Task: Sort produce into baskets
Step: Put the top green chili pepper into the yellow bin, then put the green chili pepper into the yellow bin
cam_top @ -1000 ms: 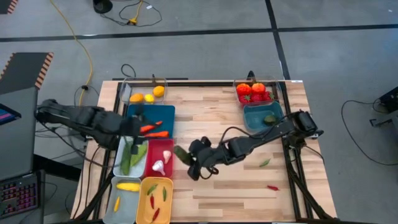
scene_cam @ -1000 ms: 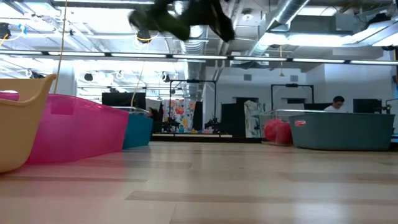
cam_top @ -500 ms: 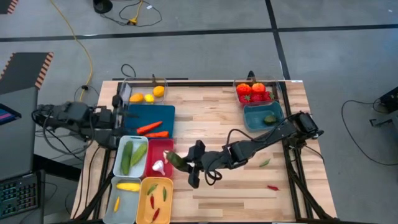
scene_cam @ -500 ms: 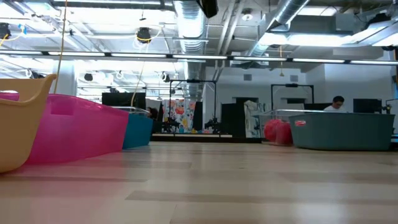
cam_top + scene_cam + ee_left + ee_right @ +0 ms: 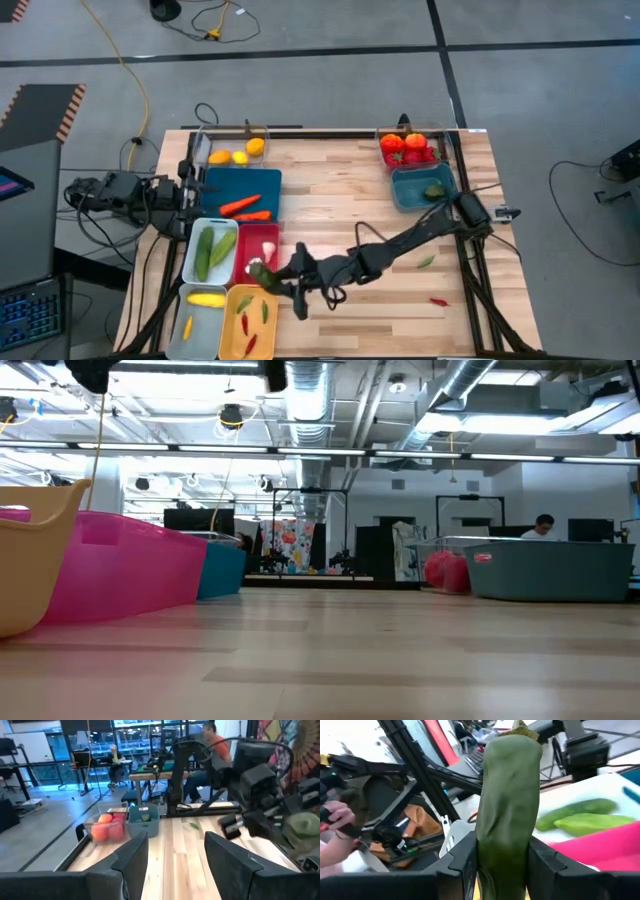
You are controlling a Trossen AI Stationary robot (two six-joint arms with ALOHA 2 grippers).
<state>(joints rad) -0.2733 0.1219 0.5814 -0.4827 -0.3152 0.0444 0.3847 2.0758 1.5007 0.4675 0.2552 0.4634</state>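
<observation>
Gripping a green pepper (image 5: 509, 800) between its fingers, the right gripper (image 5: 272, 277) is hanging over the near edge of the red bin (image 5: 243, 264), beside the yellow bin (image 5: 232, 300). The left gripper (image 5: 186, 190) is waiting at the table's (image 5: 340, 190) left edge, fingers parted and holding nothing.

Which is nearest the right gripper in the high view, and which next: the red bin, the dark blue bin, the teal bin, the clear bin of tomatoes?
From the right gripper, shut on a green vegetable:
1. Red bin, right beside it.
2. Dark blue bin, farther back on the left side.
3. Teal bin, across on the right side.
4. Clear bin of tomatoes, back-right corner.
</observation>
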